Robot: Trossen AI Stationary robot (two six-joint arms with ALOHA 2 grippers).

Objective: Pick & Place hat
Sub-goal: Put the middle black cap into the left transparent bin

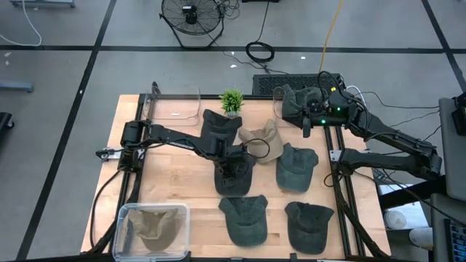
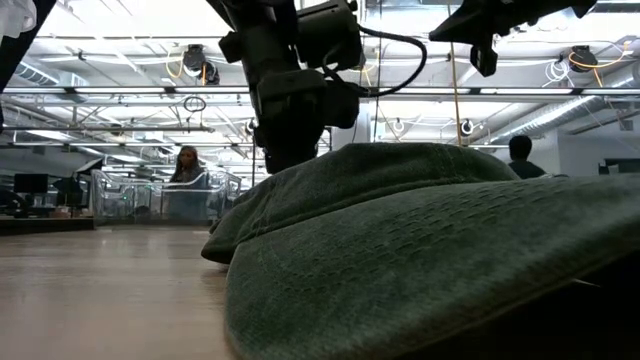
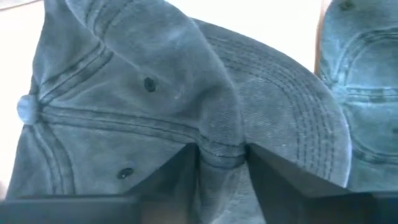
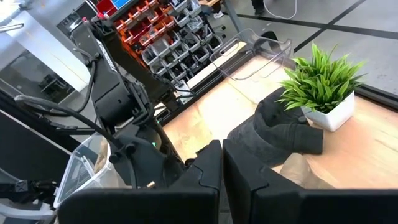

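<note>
Several dark green caps lie on the wooden table. My left gripper [image 1: 234, 172] [image 3: 222, 163] stands over one of them [image 1: 233, 177] [image 3: 155, 93] at the table's middle and is shut on it. In the low view the gripper [image 2: 290, 150] comes down behind a nearer cap that hides this one. A beige cap [image 1: 258, 135] lies just beyond it. My right gripper [image 1: 306, 128] [image 4: 222, 171] is shut and empty, raised over the far right part of the table, near a dark cap in a clear bin [image 1: 300, 102]. My left gripper pinches a raised fold of the cap's cloth [image 3: 222, 152] between its two fingers, at the front of the crown near the brim. The fingers come from above, pointing down. The cap's brim [image 3: 292, 106] and crown lie on the table.
A clear bin with a beige hat [image 1: 153, 225] sits at the near left corner, another clear bin [image 1: 175, 108] at the far left. A small green plant [image 1: 231, 101] [image 4: 323, 84] stands at the far edge. Other dark caps [image 1: 244, 218] [image 1: 309, 224] [image 1: 295, 166] lie nearby. People show in the room beyond.
</note>
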